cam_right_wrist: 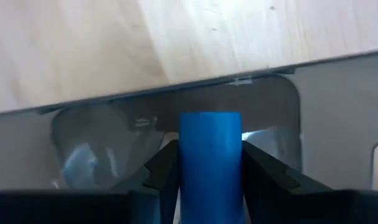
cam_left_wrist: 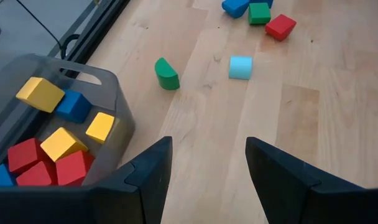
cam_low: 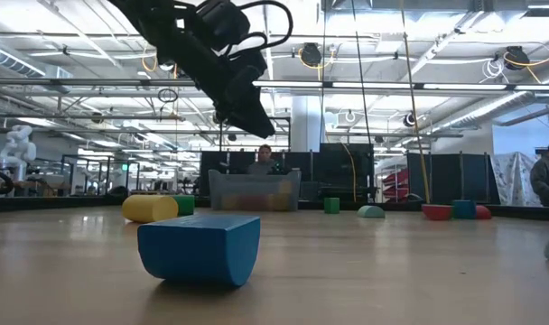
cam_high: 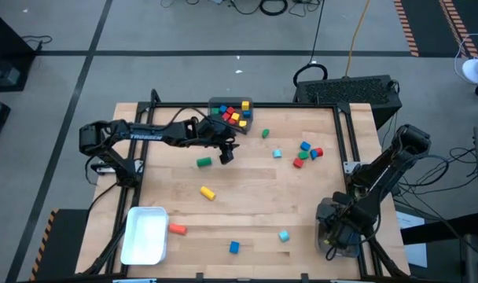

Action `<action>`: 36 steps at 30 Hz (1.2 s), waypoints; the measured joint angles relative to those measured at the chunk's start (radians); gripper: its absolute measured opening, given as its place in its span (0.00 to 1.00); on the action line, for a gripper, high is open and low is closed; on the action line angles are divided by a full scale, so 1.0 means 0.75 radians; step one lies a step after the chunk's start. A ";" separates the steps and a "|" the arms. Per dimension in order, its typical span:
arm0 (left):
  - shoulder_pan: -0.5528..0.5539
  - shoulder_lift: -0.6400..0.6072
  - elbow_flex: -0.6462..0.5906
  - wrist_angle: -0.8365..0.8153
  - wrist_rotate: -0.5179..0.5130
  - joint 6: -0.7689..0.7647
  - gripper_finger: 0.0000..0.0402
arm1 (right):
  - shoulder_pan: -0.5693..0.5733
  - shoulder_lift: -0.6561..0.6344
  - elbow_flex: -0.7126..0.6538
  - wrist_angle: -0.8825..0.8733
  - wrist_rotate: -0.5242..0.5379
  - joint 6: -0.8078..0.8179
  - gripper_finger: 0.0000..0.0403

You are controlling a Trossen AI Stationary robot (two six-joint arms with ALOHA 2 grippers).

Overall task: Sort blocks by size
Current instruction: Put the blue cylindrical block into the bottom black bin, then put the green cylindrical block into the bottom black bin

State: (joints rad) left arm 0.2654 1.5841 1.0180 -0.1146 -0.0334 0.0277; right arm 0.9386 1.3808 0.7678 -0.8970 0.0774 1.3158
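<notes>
From above: left gripper (cam_high: 226,151) beside the grey bin (cam_high: 220,104) of blocks (cam_high: 233,115) at the table's far edge, right gripper (cam_high: 336,233) over a clear bin (cam_high: 324,211) at the near right corner. Left wrist: fingers (cam_left_wrist: 148,171) spread wide, holding nothing, above bare wood. Right wrist: jaws closed on a blue block (cam_right_wrist: 209,163) over the clear bin.

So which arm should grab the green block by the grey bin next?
Left, probably. The left gripper is open and empty beside the grey bin, near the green block. The right gripper holds a blue block.
</notes>
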 joint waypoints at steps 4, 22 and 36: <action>-0.016 0.000 0.000 0.000 -0.006 0.000 0.52 | -0.001 -0.001 -0.062 0.051 0.003 0.067 0.33; -0.033 0.000 0.000 -0.005 -0.039 -0.020 0.52 | -0.001 -0.001 -0.070 0.046 -0.006 0.081 0.42; -0.031 0.000 0.000 -0.120 -0.210 0.018 0.52 | -0.023 -0.002 0.243 -0.248 0.096 -0.088 0.40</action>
State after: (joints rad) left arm 0.2424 1.5841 1.0180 -0.2049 -0.1906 0.0412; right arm 0.9213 1.3792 0.9500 -1.0827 0.1491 1.2499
